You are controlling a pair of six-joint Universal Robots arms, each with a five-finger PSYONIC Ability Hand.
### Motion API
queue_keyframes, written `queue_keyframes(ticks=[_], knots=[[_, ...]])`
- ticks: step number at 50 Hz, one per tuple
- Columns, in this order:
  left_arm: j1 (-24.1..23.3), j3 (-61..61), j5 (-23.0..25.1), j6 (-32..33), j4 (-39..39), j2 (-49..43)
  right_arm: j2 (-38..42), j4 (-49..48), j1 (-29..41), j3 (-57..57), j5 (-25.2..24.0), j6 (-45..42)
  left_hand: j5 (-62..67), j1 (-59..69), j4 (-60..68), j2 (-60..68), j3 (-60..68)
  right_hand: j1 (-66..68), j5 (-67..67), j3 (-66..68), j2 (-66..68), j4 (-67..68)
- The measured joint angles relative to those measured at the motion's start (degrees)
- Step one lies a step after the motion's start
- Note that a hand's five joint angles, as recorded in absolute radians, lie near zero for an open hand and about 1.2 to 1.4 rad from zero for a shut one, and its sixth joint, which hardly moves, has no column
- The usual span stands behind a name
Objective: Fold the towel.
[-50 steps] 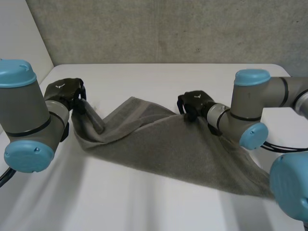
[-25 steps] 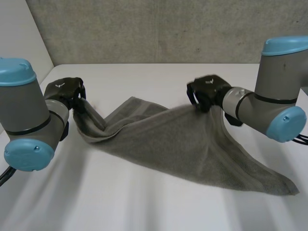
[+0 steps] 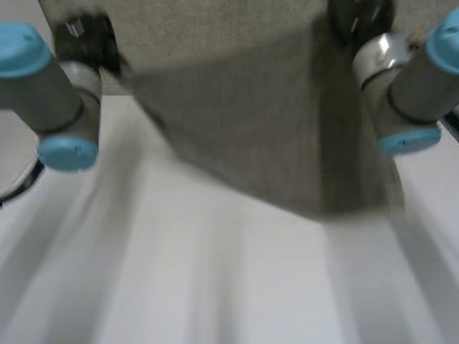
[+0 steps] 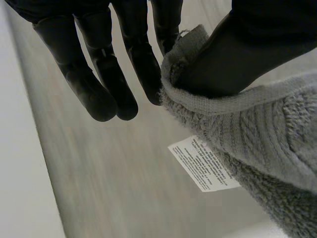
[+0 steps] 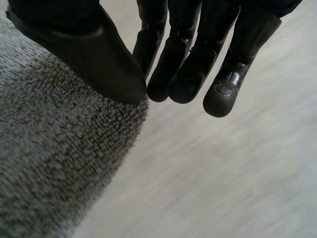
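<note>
**Towel held up at two points; soft, limp load, grip sound at both hands**

Location: the towel (image 3: 265, 122) hangs as a wide sheet between the two hands, its top edge stretched from one to the other; its lower edge appears to be clear of the white tabletop (image 3: 179, 279), though contact cannot be ruled out.

Left hand (image 4: 101, 79): the thumb clamps the towel's hem (image 4: 233, 101) against one finger at what looks like a corner; the other fingers stand straight and hold nothing; a white care label (image 4: 203, 163) hangs just beside the grip.

Right hand (image 5: 185, 59): the thumb presses the towel's edge against the nearest finger; the remaining fingers are extended and idle; whether this is a true corner cannot be told.

Handling assessment: thick terry pile, soft and wholly without stiffness; it will drape and sag wherever unsupported; light for two arms; not fragile; the rough loops give the black fingers good friction, so slip is unlikely, but each pinch takes little cloth and a jerk could pull an edge free.

Recommended hold: the stitched hem at the corners, where the cloth is firmest; keep the top edge taut between the hands so that the sheet lays down flat and folds without bunching.
</note>
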Motion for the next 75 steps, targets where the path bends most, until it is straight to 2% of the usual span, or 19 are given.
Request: queue_keyframes(ticks=[4,8,15,22,29,36,42,45,47,51,53,56,59,68,75], knots=[[0.73,2.09,-0.24,-3.24,5.99,3.59,-4.28,-7.41,-0.16,2.26,0.90,3.95,0.00,0.00,0.00,0.00,0.00,0.00,0.76,0.03,0.00,0.00],[1.36,1.36,-0.33,-6.03,7.64,5.60,-5.84,-7.10,-0.13,4.31,0.98,6.06,0.02,0.00,0.00,0.00,0.00,0.00,0.76,0.05,0.00,0.00],[1.84,-6.01,-0.07,-8.77,4.70,6.32,-6.24,-1.33,0.03,10.18,-0.69,6.62,0.28,0.00,0.00,0.00,0.00,0.03,0.76,0.06,0.00,0.00],[1.96,-19.83,-0.04,-8.80,2.58,5.67,-6.08,5.14,0.02,20.41,-3.08,5.12,0.28,0.00,0.00,0.00,0.01,0.05,0.76,0.13,0.00,0.00],[2.90,-31.65,-0.23,-8.68,0.01,4.52,-1.58,10.23,0.01,31.45,-3.20,-1.25,0.28,0.00,0.00,0.00,0.03,0.13,0.76,0.15,0.00,0.00],[3.77,-37.70,-0.35,-9.18,-4.16,5.04,0.04,11.58,-0.53,37.25,-2.50,-5.79,0.28,0.00,0.00,0.00,0.04,0.14,0.76,0.16,0.00,0.00],[3.89,-42.10,-0.58,-9.42,-5.90,7.83,-3.24,11.68,-0.97,41.36,-2.33,-6.41,-0.58,-0.82,-0.98,-0.92,-1.08,0.14,0.76,0.16,0.00,0.00],[4.18,-44.76,-1.06,-9.55,-5.96,10.05,-5.81,11.62,-0.99,43.92,-2.63,-6.32,-14.87,-13.60,-17.20,-16.18,-17.73,0.14,0.76,0.16,0.00,0.00],[4.24,-46.49,-1.40,-9.49,-5.83,11.39,-7.40,11.57,-0.99,45.67,-2.92,-6.26,-33.42,-32.50,-35.50,-34.10,-35.93,0.14,0.76,0.16,0.00,0.00],[3.97,-48.03,-1.47,-8.95,-5.56,12.47,-8.76,11.53,-0.99,47.46,-3.30,-6.13,-54.53,-51.69,-55.29,-54.48,-56.85,0.14,0.76,0.16,0.00,0.00],[3.60,-48.44,-1.30,-8.12,-5.36,12.87,-9.09,11.52,-0.98,48.05,-3.45,-6.06,-62.10,-58.61,-62.07,-61.20,-64.06,0.14,0.76,0.16,0.00,0.00],[3.14,-48.58,-0.65,-6.19,-5.13,13.22,-9.09,11.51,-0.94,48.28,-3.52,-6.03,-66.14,-61.83,-65.50,-64.04,-67.79,0.14,0.76,0.16,0.00,0.00],[2.60,-48.69,1.41,-1.48,-4.57,13.69,-8.87,11.51,-0.86,48.32,-3.55,-6.01,-68.31,-63.78,-67.36,-67.29,-69.84,0.14,0.76,0.16,0.00,0.00],[4.98,-51.77,12.87,17.47,-3.30,15.13,-8.23,11.52,-0.96,48.24,-3.55,-5.88,-63.76,-62.24,-65.39,-64.93,-66.66,0.14,0.76,0.16,0.00,0.00],[7.94,-54.34,17.06,26.29,-3.34,16.55,-8.20,11.46,-0.97,48.24,-3.60,-5.88,-58.87,-57.13,-60.41,-60.35,-61.82,0.14,0.76,0.17,0.00,0.00]])
